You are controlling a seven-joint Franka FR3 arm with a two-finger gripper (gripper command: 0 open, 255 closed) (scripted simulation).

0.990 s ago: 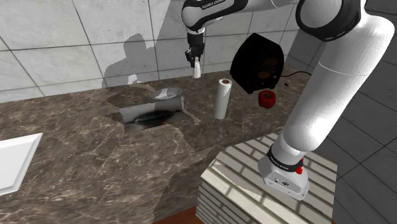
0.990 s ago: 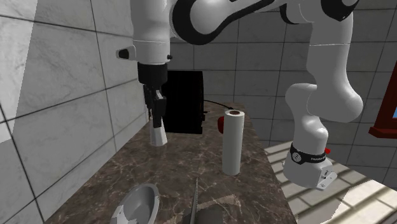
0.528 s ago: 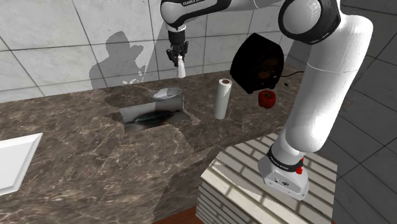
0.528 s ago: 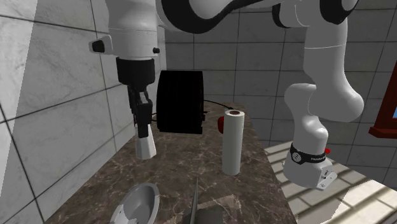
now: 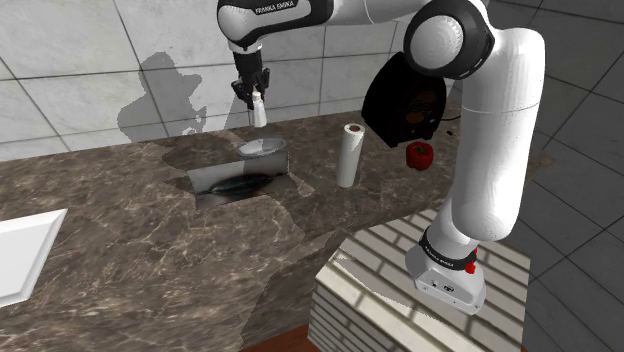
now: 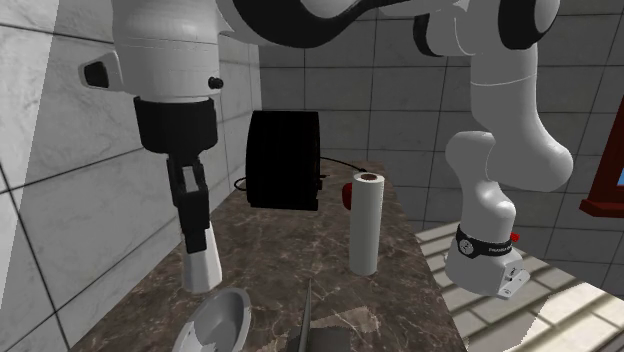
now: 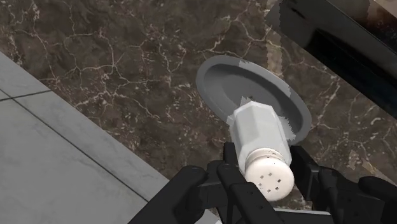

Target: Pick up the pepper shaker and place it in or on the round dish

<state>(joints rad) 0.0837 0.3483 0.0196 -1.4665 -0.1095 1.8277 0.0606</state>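
Wrist view shows my fingers (image 7: 236,184) clasping the pepper shaker (image 7: 263,147) in the air just above the round dish (image 7: 219,73). I should bring it over the middle, lower it upright, then release gently.

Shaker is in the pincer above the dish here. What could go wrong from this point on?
1. The pepper shaker looks offset toward the rim of the round dish. Released here, it might land on the slope and topple.
2. The dish sits right beside a shiny raised object on the counter, so a toppled shaker could roll against it.
3. The pincer clasps only the shaker's capped end, so it may tilt on the way down.
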